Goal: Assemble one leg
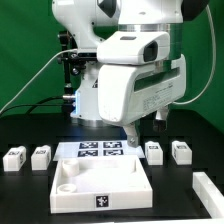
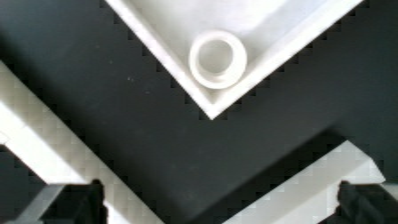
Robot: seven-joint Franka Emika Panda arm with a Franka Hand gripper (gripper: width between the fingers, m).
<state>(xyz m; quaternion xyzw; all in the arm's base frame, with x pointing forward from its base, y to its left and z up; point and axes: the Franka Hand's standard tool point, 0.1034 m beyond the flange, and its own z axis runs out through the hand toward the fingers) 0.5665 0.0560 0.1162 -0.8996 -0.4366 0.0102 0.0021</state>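
Observation:
Several small white legs with tag markers stand on the black table: two at the exterior view's left (image 1: 14, 158) (image 1: 41, 155) and two at its right (image 1: 154, 151) (image 1: 181, 150). My gripper (image 1: 130, 136) hangs well above the near right corner of the big white tray-like piece (image 1: 72, 200). In the wrist view my gripper (image 2: 214, 202) is open and empty, its dark fingertips (image 2: 64, 204) wide apart. That view shows the tray's corner (image 2: 249, 82) with a round socket (image 2: 217, 57). No leg shows in the wrist view.
The marker board (image 1: 100, 150) lies behind the tray, under the arm. Another white part (image 1: 210, 190) lies at the exterior view's lower right. A black frame and cables stand at the back before a green wall.

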